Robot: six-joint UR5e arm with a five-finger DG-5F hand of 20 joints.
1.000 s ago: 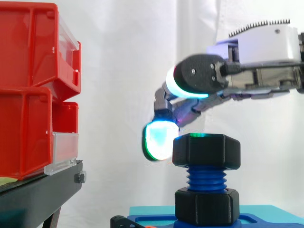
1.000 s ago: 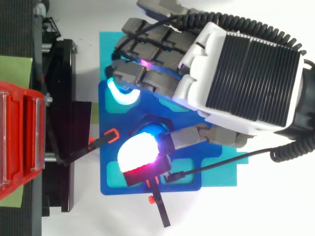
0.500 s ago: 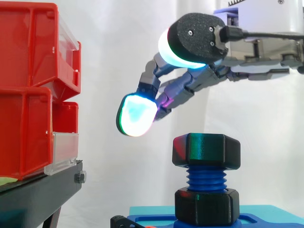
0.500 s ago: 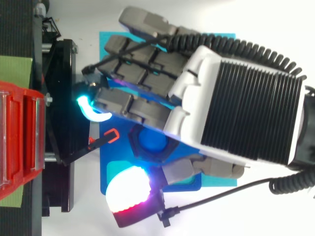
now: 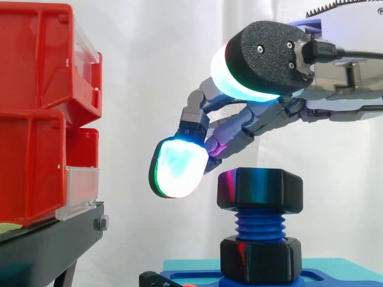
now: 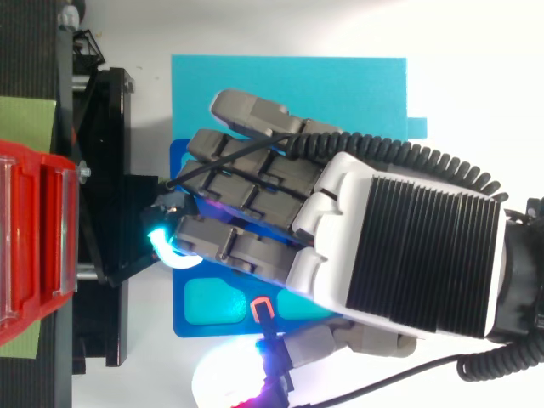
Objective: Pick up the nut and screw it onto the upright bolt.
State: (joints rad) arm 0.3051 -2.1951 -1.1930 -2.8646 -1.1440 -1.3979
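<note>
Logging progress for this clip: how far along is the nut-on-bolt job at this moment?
Done: the nut already sits on the top of the upright bolt. In hand: nothing; the hand hovers just above the nut, fingers relaxed. Left: blue threads show between the nut and the black base hex, so it likely needs more turns to go down.

Grey-white robot hand (image 6: pixel 408 246), glowing cyan pads (image 5: pixel 176 167)
</note>
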